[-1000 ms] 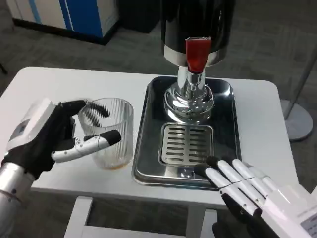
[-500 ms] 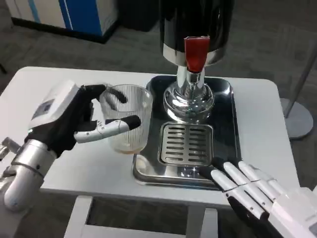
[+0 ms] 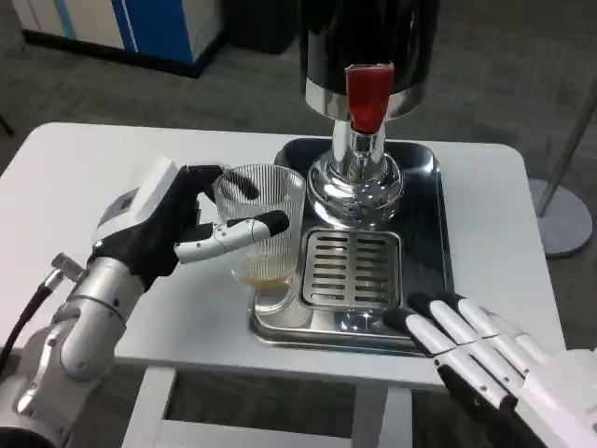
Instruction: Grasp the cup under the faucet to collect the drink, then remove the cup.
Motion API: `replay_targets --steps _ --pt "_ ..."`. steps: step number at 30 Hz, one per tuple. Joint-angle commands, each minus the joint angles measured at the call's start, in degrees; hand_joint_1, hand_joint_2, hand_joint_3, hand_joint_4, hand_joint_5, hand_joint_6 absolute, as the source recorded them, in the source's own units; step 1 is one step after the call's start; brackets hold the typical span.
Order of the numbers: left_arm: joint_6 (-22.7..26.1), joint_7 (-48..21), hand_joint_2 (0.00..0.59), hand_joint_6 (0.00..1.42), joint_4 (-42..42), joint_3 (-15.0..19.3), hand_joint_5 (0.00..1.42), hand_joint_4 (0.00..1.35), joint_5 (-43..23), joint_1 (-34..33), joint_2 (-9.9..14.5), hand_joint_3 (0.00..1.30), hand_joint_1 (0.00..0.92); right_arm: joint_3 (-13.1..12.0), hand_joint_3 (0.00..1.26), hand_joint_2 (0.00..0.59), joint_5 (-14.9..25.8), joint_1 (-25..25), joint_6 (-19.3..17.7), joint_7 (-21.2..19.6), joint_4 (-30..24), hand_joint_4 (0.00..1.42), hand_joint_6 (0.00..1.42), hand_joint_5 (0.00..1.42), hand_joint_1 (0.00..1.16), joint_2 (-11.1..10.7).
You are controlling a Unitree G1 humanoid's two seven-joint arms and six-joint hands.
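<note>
cup [image 3: 263,227] gripped by left hand [image 3: 173,224] fingers, its far side hidden; right hand [image 3: 485,355] spread, wrist cut off

The ribbed glass cup [image 3: 264,227], held in the left hand [image 3: 173,229], hangs over the raised left rim of the steel drip tray [image 3: 424,233]. Beyond it the slotted grate [image 3: 352,270] lies open under the red faucet lever [image 3: 367,93]. The chrome dispenser base [image 3: 354,187] blocks the tray's back. The right hand [image 3: 485,359], fingers spread, crowds the tray's front right corner.
</note>
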Motion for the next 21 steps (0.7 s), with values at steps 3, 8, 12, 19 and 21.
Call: replay_targets --steps 3,8,12,19,21 --pt "0.42 2.37 0.163 1.42 -0.04 0.17 1.38 1.16 -1.07 -1.92 -0.59 0.95 0.343 0.8 0.05 0.54 0.03 -0.52 -0.56 -0.3 -0.45 0.0 0.06 0.0 0.0 0.55" --pt "0.83 1.99 0.163 1.42 0.58 0.1 1.38 1.17 -1.43 -2.67 -1.03 0.96 0.343 1.49 0.05 0.54 -0.08 -2.04 0.12 0.14 -0.07 0.0 0.06 0.0 0.0 0.44" --pt "1.59 0.98 0.164 1.42 1.01 0.27 1.39 1.18 -3.03 -3.02 -2.47 0.98 0.342 1.47 0.05 0.54 -0.05 -2.63 0.67 0.43 0.1 0.0 0.06 0.0 0.0 0.28" --pt "4.13 0.92 0.177 1.42 0.73 -0.31 1.4 1.19 -3.16 -3.52 -3.78 1.0 0.351 0.98 0.05 0.54 0.43 -3.05 1.17 0.59 0.67 0.0 0.06 0.0 0.0 -0.3" --pt "4.54 0.93 0.177 1.42 0.46 -0.71 1.4 1.19 -2.85 -3.3 -4.08 1.01 0.352 1.03 0.05 0.54 0.53 -3.36 1.26 0.62 0.91 0.0 0.06 0.0 0.0 -0.43"
